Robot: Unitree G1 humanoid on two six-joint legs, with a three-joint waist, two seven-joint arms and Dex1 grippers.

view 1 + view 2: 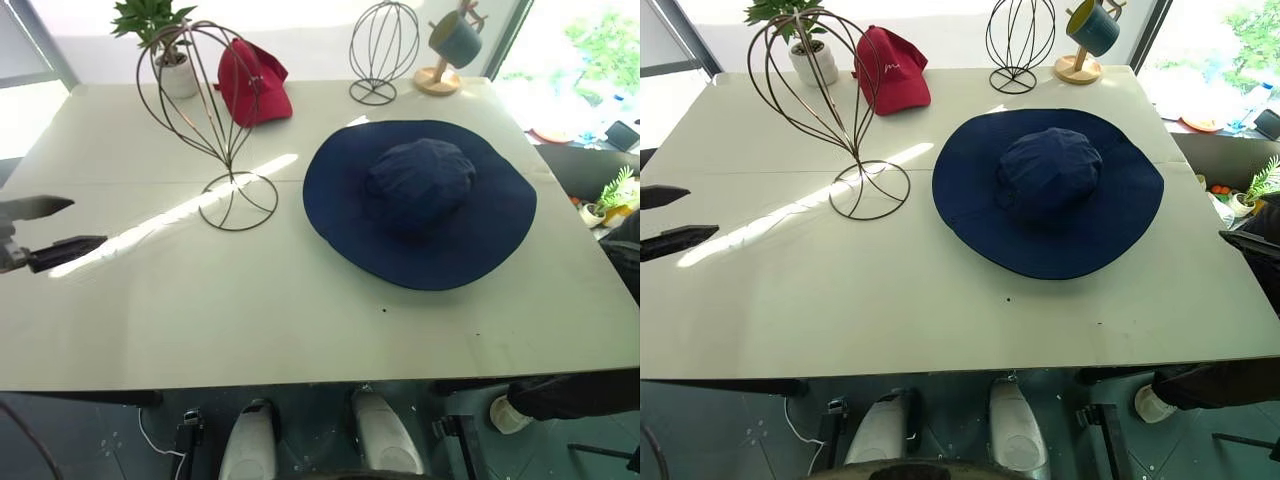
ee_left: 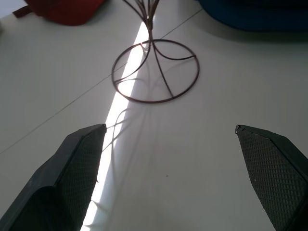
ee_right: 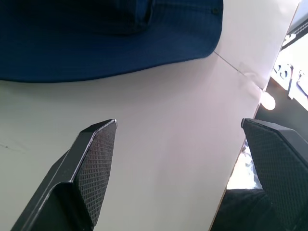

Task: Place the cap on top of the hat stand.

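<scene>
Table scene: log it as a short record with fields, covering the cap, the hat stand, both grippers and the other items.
cap: navy wide-brim cap lying flat on the table, crown up
hat stand: tall wire hat stand upright, to the robot's left of the cap, bare
left gripper: left gripper open, above the table short of the stand's ring base, holding nothing
right gripper: right gripper open, near the cap's brim, holding nothing
other items: red cap, smaller wire stand, potted plant, mug on wooden holder
task status: cap not yet on stand
</scene>
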